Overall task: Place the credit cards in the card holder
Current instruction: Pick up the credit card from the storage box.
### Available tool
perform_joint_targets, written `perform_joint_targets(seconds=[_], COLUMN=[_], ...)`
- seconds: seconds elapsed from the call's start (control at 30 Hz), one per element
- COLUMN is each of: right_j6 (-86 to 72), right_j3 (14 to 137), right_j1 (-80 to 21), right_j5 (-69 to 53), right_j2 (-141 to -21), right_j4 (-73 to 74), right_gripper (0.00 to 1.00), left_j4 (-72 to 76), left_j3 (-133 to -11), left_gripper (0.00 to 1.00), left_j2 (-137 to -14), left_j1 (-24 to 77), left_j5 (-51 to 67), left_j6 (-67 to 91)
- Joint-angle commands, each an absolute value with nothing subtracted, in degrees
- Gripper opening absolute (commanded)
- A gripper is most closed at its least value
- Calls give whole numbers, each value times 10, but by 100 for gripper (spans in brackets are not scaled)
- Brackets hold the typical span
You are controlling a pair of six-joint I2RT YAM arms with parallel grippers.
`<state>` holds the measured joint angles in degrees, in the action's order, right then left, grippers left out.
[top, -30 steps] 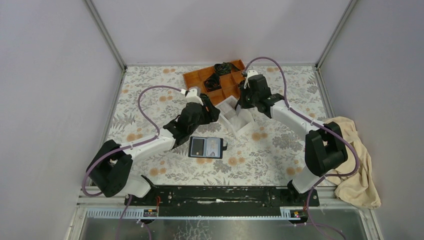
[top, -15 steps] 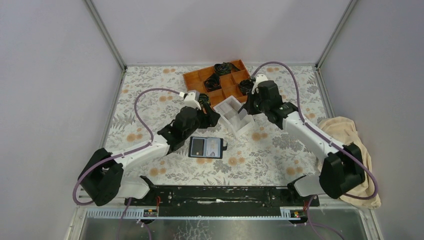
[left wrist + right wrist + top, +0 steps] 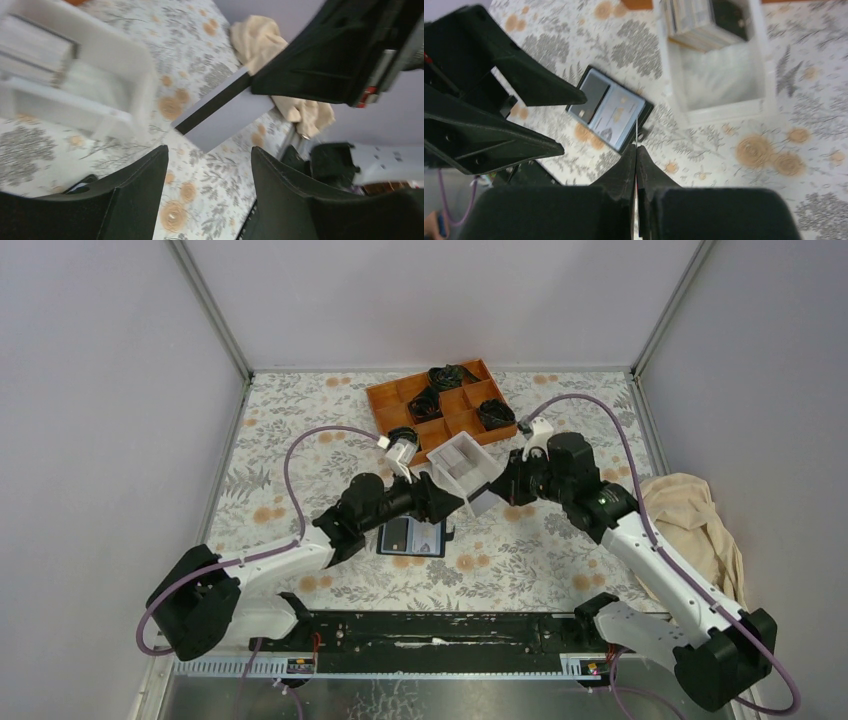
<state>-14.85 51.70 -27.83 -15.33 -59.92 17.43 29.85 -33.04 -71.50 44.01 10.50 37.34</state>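
Observation:
My right gripper [image 3: 636,149] is shut on one credit card [image 3: 636,131], seen edge-on as a thin line over the open card holder [image 3: 610,108]. In the left wrist view the same card [image 3: 225,107] is pale grey with a dark stripe and sticks out of the right gripper [image 3: 330,55] toward my open, empty left gripper [image 3: 209,150]. From above, the two grippers [image 3: 455,502] [image 3: 497,488] face each other just above the card holder [image 3: 420,538], which lies open on the table. More cards [image 3: 694,20] stand stacked in the white box [image 3: 716,102].
The white box [image 3: 465,468] sits just behind both grippers. An orange compartment tray [image 3: 440,400] with black items stands at the back. A beige cloth [image 3: 700,530] lies at the right edge. The table has a floral cover.
The right gripper has left the white box with a card and swung back toward my base. The left gripper has moved right and back toward my base to face it, and now covers part of the card holder.

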Motion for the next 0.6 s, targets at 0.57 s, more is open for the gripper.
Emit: perform_joint_targets(seconds=[0.57], right_j6=[-228], right_j3=[420], right_j1=[-283], right_j5=[-366], right_j2=[-509], right_j4=[144], right_gripper=[0], left_j4=[390], left_j3=[-323], left_gripper=[69], left_j2=[-757], left_j1=[448], left_j5=[299], left_j6=[325])
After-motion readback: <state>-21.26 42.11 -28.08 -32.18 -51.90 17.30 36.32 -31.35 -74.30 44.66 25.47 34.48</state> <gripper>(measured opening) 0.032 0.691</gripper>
